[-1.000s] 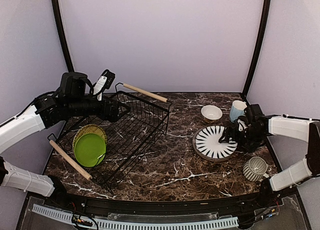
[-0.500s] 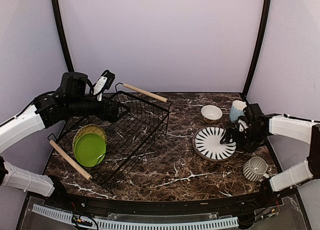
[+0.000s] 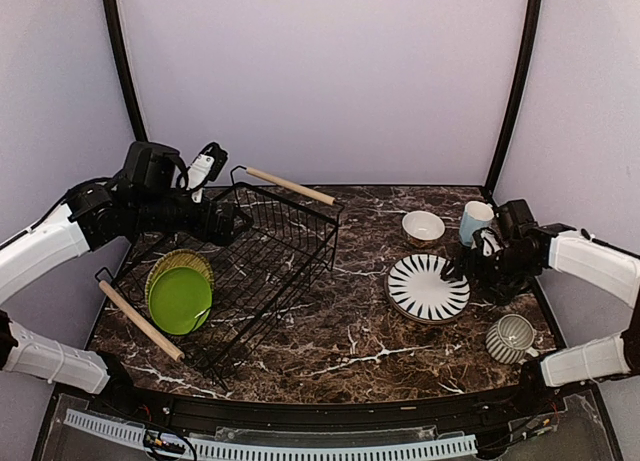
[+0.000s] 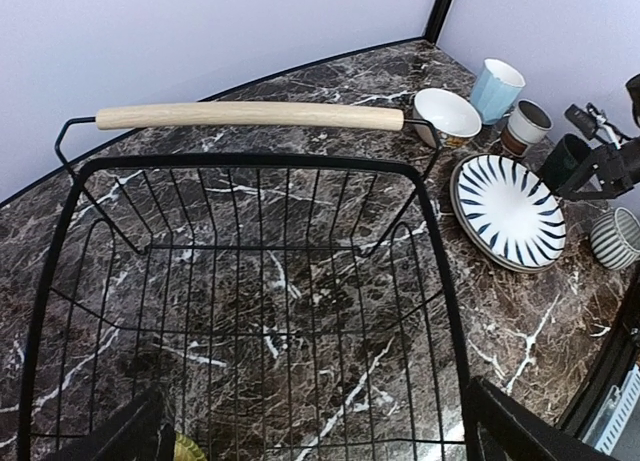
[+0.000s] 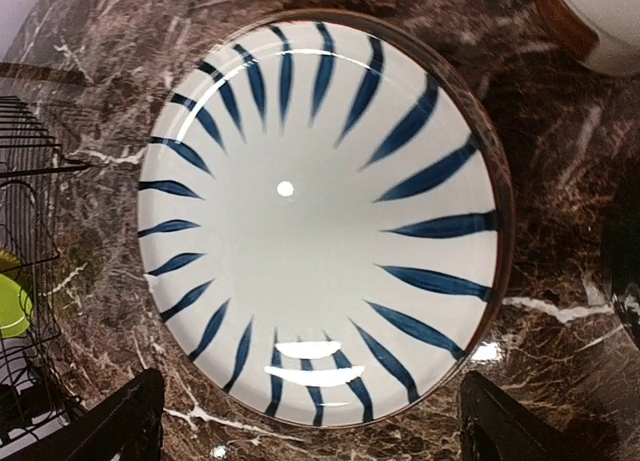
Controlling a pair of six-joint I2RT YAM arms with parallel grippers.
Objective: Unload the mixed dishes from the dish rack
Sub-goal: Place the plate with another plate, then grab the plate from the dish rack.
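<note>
My right fingers (image 5: pixel 115 426), spread wide, have eased back from the black-and-white radial-striped plate (image 5: pixel 320 221), now flat on the marble counter (image 3: pixel 340 326), so I judge the lime green plate (image 3: pixel 180 299) in the black wire dish rack (image 3: pixel 290 236) comes next.

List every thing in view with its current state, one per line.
dish rack, on table, holding two plates.
lime green plate, in rack, atop olive-yellow plate.
olive-yellow plate, in rack, mostly covered.
striped plate, flat on table.
cream bowl, upright on table.
light blue cup, upright on table.
striped mug, upright on table.
left pincer, open, over rack.
right pincer, open, above striped plate.
</note>
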